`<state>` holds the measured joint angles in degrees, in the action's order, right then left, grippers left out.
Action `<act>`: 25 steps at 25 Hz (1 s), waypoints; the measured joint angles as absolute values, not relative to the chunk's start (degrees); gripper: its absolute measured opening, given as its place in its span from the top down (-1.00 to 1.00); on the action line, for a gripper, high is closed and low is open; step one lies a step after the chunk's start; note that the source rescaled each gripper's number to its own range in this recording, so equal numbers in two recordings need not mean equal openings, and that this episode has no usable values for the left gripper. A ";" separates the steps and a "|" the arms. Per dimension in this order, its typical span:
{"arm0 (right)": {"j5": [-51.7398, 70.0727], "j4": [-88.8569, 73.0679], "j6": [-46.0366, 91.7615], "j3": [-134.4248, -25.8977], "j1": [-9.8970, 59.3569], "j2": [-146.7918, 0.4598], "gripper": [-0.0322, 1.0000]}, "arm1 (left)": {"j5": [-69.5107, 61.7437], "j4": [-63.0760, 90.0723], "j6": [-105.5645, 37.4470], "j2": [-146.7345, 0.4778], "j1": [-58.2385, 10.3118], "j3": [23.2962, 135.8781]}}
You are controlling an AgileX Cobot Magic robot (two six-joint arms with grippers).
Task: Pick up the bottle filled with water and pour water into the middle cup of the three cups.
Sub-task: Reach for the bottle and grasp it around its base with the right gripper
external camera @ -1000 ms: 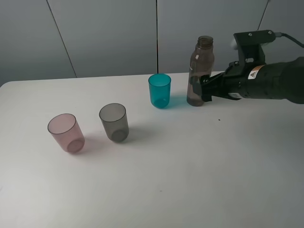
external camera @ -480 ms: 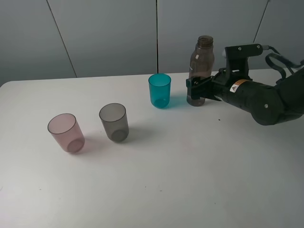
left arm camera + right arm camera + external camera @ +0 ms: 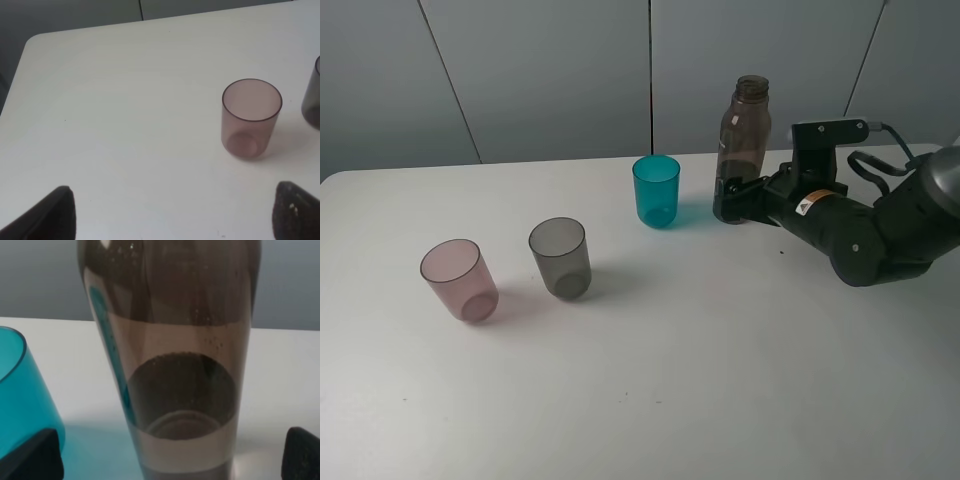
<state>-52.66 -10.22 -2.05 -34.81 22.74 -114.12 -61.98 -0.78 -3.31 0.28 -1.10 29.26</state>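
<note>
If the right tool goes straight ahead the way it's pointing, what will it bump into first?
The bottle. It stands right ahead of the right tool, facing the gap between its open tips. The teal cup sits off to the side. Exactly how near is unclear.

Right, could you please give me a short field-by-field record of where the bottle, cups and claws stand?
bottle: upright on the table, just right of the teal cup
cup row: pink cup, grey cup, teal cup, all upright, grey in the middle
right claw: open, straddling the bottle's base
left claw: open, above bare table near the pink cup
pouring: not yet begun
</note>
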 joint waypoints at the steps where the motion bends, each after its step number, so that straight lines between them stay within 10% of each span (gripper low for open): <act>1: -54.24 -10.31 -2.05 -34.81 22.74 -114.73 -0.66 | -61.98 -0.78 -3.31 0.28 -1.10 29.26; 25: -59.73 -11.54 -2.16 -44.92 22.74 -124.06 -0.66 | -61.98 -0.78 -3.31 0.28 -1.10 29.26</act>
